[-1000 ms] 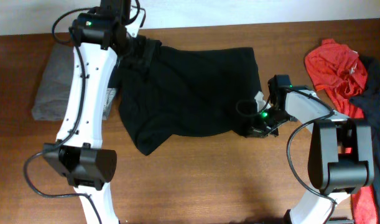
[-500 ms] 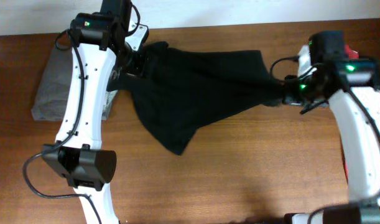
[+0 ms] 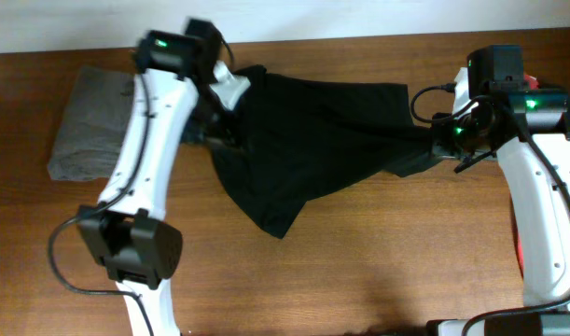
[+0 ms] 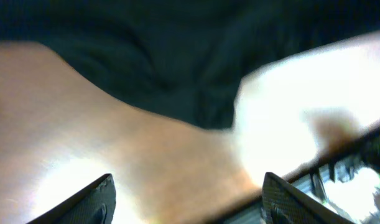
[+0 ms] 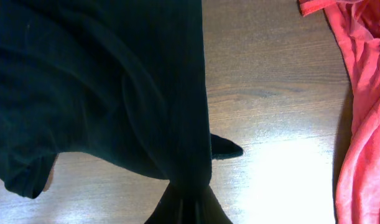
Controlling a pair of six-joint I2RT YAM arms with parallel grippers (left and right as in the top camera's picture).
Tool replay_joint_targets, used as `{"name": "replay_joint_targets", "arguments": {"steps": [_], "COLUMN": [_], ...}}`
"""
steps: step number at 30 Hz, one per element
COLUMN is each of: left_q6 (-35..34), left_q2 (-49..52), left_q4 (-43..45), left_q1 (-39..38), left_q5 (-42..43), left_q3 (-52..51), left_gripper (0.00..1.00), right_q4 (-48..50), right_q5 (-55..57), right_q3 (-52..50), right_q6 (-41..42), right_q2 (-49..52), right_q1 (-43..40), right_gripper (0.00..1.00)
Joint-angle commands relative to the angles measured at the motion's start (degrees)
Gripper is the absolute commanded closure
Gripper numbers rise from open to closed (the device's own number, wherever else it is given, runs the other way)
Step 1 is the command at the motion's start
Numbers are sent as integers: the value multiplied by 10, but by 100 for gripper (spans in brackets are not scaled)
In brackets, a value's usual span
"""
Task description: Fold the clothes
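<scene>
Black T-shirt stretched across counter, long axis left to right, between both arms. Right tool clenched on bunched right end. Left tool released, jaws apart over bare wood, shirt just beyond; left arm nearer to free end.

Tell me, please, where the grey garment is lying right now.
In the overhead view, the grey garment lies at the left end of the table, partly under the left arm and just left of the black T-shirt.
</scene>
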Motion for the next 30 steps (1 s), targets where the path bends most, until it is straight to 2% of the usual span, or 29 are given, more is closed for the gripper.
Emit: {"name": "replay_joint_targets", "arguments": {"steps": [1, 5, 9, 15, 19, 23, 25, 27, 28, 29, 30], "left_q6": [4, 4, -48, -71, -86, -107, -107, -119, -129, -135, -144], "left_q2": [-2, -2, -2, -2, -2, -2, -2, -2, -2, -2, -3], "left_q4": [0, 30, 111, 229, 282, 296, 301, 304, 303, 296, 283], "left_q1": [-44, -85, -143, -173, -185, -186, -186, -186, -186, -186, -183], "left_q5": [50, 42, -56, -82, -83, -132, -144, -159, -167, -180, -192], "left_q3": [-117, -201, -295, -400, -431, -432, -432, -433, -433, -433, -431], "left_gripper": [27, 29, 29, 28, 36, 41, 46, 59, 68, 88, 98], "right_q4": [-1, 0, 0, 0, 0, 0, 1, 1, 1, 1, 1], "right_q5": [13, 13, 14, 14, 14, 14, 14, 14, 14, 15, 19], "right_q3": [2, 2, 2, 2, 2, 2, 2, 2, 2, 2, 2], "right_q6": [2, 3, 2, 2, 2, 2, 2, 2, 2, 2, 2], "right_q2": [0, 0, 0, 0, 0, 0, 0, 0, 0, 0, 0], "right_q1": [-2, -2, -2, -2, -2, -2, -2, -2, -2, -2, -2], "right_gripper": [96, 96, 96, 96, 96, 96, 96, 96, 96, 96, 96]}}
